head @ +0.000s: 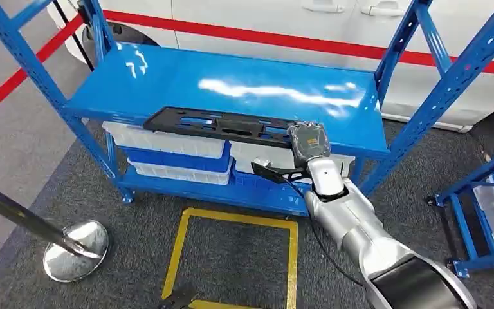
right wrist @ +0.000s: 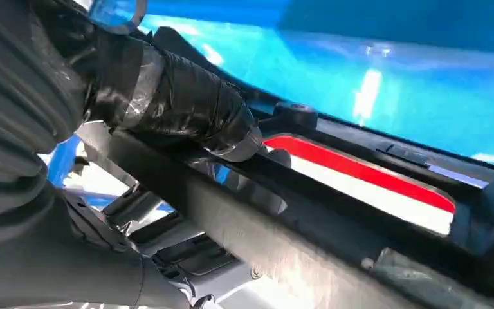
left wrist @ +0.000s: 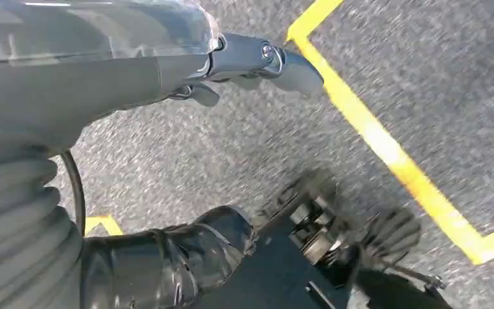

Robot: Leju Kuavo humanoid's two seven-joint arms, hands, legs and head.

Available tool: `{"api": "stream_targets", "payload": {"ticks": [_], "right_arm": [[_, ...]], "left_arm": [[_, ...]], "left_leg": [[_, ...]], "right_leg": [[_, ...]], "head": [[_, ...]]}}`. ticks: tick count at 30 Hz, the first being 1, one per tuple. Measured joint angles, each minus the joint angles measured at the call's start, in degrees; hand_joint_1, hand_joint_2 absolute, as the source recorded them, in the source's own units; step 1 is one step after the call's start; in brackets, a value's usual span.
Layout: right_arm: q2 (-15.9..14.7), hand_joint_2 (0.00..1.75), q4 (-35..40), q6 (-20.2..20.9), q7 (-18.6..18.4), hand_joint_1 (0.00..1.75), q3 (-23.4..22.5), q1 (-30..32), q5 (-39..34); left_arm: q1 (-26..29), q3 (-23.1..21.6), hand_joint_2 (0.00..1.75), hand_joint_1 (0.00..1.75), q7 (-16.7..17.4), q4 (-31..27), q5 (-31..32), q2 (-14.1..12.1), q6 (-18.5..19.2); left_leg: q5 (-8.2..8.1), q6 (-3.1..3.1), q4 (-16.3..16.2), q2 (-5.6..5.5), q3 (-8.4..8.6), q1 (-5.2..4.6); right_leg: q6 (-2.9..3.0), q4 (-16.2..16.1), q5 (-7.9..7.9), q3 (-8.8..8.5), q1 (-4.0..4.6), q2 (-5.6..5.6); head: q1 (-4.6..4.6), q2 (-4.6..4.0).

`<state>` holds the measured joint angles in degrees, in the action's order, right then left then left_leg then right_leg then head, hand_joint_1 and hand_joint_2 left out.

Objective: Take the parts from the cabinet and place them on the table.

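Shelf [head: 167, 80] of the blue cabinet carries the black part [head: 219, 123] along its front edge; the right hand [head: 308, 141] grips the part's end, thumb [right wrist: 186, 106] clamped over it. Left hand [left wrist: 257, 61] hangs over carpet, fingers open, empty.

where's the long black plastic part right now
In the head view, the long black plastic part lies along the blue shelf's front edge, its right end gripped by the right hand.

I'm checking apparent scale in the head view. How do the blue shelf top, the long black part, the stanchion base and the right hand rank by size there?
1. blue shelf top
2. long black part
3. stanchion base
4. right hand

The hand sits nearer the camera, so the last two are unsure.
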<state>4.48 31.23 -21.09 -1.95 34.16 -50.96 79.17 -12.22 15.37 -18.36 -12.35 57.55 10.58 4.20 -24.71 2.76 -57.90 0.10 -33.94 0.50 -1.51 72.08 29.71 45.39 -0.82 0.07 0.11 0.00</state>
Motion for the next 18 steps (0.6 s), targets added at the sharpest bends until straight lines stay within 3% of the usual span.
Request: {"api": "stream_targets", "payload": {"ticks": [1,2,3,5,6,7,10,11,12,13,15,16,17,18], "right_arm": [[0.0,1.75,0.0,0.0,0.0,1.75,0.0,0.2,0.0],[-0.1,1.75,0.0,0.0,0.0,1.75,0.0,0.5,0.0],[-0.1,1.75,0.0,0.0,0.0,1.75,0.0,0.6,0.0],[-0.2,1.75,0.0,0.0,0.0,1.75,0.0,0.5,0.0],[-0.2,1.75,0.0,0.0,0.0,1.75,0.0,0.4,0.0],[-0.2,1.75,0.0,-0.1,0.0,1.75,0.0,0.3,0.0],[-0.3,1.75,0.0,-0.2,-0.1,1.75,0.0,0.3,-0.2],[-0.3,1.75,0.0,-0.3,-0.1,1.75,0.0,0.4,-0.4],[-0.3,1.75,-0.1,-0.5,-0.1,1.75,0.0,0.4,-0.5],[-0.3,1.75,-0.2,-0.7,-0.1,1.75,0.0,0.4,-0.5],[-0.3,1.75,-0.4,-1.0,-0.1,1.75,0.0,0.6,-0.6],[-0.3,1.75,-0.6,-1.1,-0.1,1.75,0.0,0.8,-0.7],[-0.3,1.75,-0.8,-1.1,-0.1,1.75,0.0,1.0,-0.7],[-0.3,1.75,-0.9,-1.1,-0.1,1.75,0.0,1.2,-0.7]], "left_arm": [[0.0,0.0,1.75,0.0,0.0,0.0,0.0,0.0,0.0],[0.0,0.0,1.75,0.0,0.0,0.0,0.0,0.0,0.0],[0.0,0.0,1.75,0.0,0.0,0.0,0.0,0.0,0.0],[0.0,0.0,1.75,0.0,0.0,0.0,0.0,0.0,0.0],[0.0,0.0,1.75,0.0,0.0,0.0,0.0,0.0,0.0],[0.0,0.0,1.75,0.0,-0.2,0.0,0.0,0.0,0.0],[0.0,0.0,1.75,0.0,-0.3,0.0,0.0,0.0,0.0],[0.0,0.0,1.75,0.0,-0.3,0.0,0.0,0.0,0.0],[0.1,0.0,1.75,0.0,-0.4,0.0,0.0,-0.1,0.0],[0.0,0.0,1.75,0.0,-0.4,0.0,0.0,-0.1,0.0],[0.1,-0.1,1.75,0.0,-0.5,0.0,0.0,-0.2,0.0],[0.1,-0.1,1.75,0.0,-0.5,0.0,0.0,-0.2,0.0],[0.2,-0.2,1.75,0.0,-0.5,0.0,0.0,-0.2,0.0],[0.2,-0.2,1.75,0.0,-0.5,0.0,0.0,-0.2,0.0]], "left_leg": [[0.44,0.01,-0.2,0.0,-0.77,-0.06],[0.84,-0.02,-0.4,0.0,-1.52,-0.12],[1.16,-0.08,-0.6,0.0,-2.19,-0.13],[1.77,-0.32,-1.0,-0.03,-3.31,-0.23],[1.87,-0.44,-1.1,-0.04,-3.56,-0.27],[2.24,-0.93,-1.1,-0.02,-4.01,-0.48],[3.06,-2.01,-0.7,0.0,-3.78,-0.19],[3.27,-2.41,-0.7,-0.05,-3.93,-0.49],[2.39,-2.67,-1.4,-0.16,-4.37,-0.16],[-0.07,-2.94,-3.7,-0.15,-5.3,-0.15],[-5.36,-3.52,-12.6,-0.13,-8.54,0.13],[-6.89,-3.71,-16.4,-0.13,-9.85,0.19],[-7.11,-3.82,-18.3,-0.13,-10.18,0.23],[-6.03,-3.87,-17.2,-0.12,-9.17,0.29]], "right_leg": [[-0.06,3.6,1.17,0.62,0.0,0.0],[-0.07,4.8,0.93,0.19,0.01,-0.01],[0.06,3.5,-0.16,-1.52,0.02,-0.01],[0.59,-5.0,-3.05,-8.31,0.09,-0.01],[1.09,-9.8,-2.63,-11.63,0.22,0.0],[1.41,-12.3,-1.3,-12.98,0.71,-0.07],[2.2,-12.4,-2.1,-12.56,1.02,0.0],[2.77,-13.1,-2.77,-12.59,0.44,0.0],[3.05,-13.4,-3.35,-12.47,0.27,-0.22],[3.5,-13.5,-3.71,-12.17,0.19,-0.25],[3.63,-13.4,-4.2,-11.42,0.18,-0.3],[3.59,-13.4,-4.43,-11.08,0.18,-0.31],[3.55,-13.3,-4.62,-10.8,0.17,-0.3],[3.44,-13.3,-4.75,-10.61,0.15,-0.3]], "head": [[0.0,0.0],[0.0,0.0],[0.0,0.0],[0.0,0.0],[0.0,0.0],[-0.02,0.0],[0.09,0.0],[0.06,0.0],[0.11,0.0],[-0.02,0.0],[-0.02,0.0],[0.0,0.0],[-0.02,0.0],[-0.02,0.0]]}}
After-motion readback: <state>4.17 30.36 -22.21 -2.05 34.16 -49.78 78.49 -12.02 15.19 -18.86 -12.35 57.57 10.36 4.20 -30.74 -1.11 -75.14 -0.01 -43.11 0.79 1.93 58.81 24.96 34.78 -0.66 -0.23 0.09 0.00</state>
